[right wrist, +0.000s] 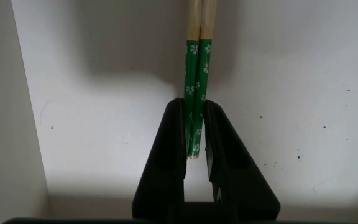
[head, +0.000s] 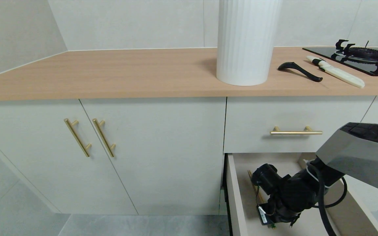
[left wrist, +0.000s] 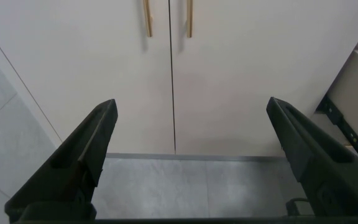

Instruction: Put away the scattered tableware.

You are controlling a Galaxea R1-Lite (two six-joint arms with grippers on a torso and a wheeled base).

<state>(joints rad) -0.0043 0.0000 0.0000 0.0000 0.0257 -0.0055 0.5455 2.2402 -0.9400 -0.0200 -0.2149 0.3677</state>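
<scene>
Right gripper (right wrist: pixel 194 107): jaws closed almost fully, clamping a pair of chopsticks (right wrist: pixel 195 74) near their butt ends. Both fingers (right wrist: pixel 166 143) press the green, white-flowered band, and the bare wooden shafts run on beyond the fingertips. Gripper and chopsticks sit low inside the open drawer (head: pixel 236 193), near the drawer's left wall and close above its pale floor; whether the sticks touch the floor cannot be told. A small label (head: pixel 262 214) on the gripper's housing carries print too small to read.

Left gripper (left wrist: pixel 191 107): jaws spread wide, holding nothing. It hangs left of the drawer, facing the two cabinet doors (left wrist: pixel 241 74) with brass handles.

Above the drawer, on the countertop (head: pixel 126 70), lie a black curved utensil (head: pixel 299 69) and, just to its right, a pale knife (head: pixel 336 73), the two apart. A white ribbed cylinder (head: pixel 246 42) stands on the countertop above the drawer's left edge. A black hob (head: pixel 356 62) lies above and to the right of the drawer.
</scene>
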